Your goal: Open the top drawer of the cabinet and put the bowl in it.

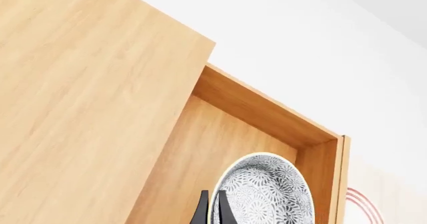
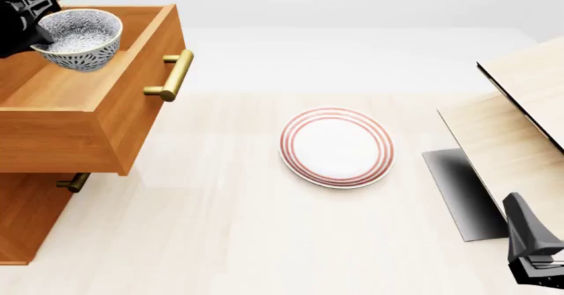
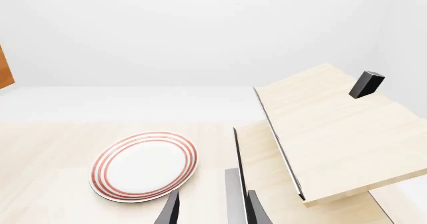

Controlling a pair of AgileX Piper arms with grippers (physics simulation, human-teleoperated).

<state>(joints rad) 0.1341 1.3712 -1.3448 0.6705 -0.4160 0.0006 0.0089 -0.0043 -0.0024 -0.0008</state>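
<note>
The cabinet (image 2: 35,209) stands at the left with its top drawer (image 2: 132,103) pulled out and the brass handle (image 2: 172,76) facing right. My left gripper (image 2: 39,36) is shut on the rim of the blue-speckled bowl (image 2: 81,37), which hangs slightly tilted over the open drawer. In the left wrist view the fingers (image 1: 200,213) pinch the rim of the bowl (image 1: 267,194) above the drawer floor (image 1: 207,154). I cannot tell whether the bowl touches it. My right gripper (image 2: 522,226) is open and holds nothing at the near right.
A white plate with red rings (image 2: 337,146) lies mid-table, also seen as the plate (image 3: 145,166) ahead of the right gripper (image 3: 213,211). A pale wood box (image 2: 520,123) with a tilted panel fills the right side. A lower drawer handle (image 2: 72,183) pokes out under the open drawer.
</note>
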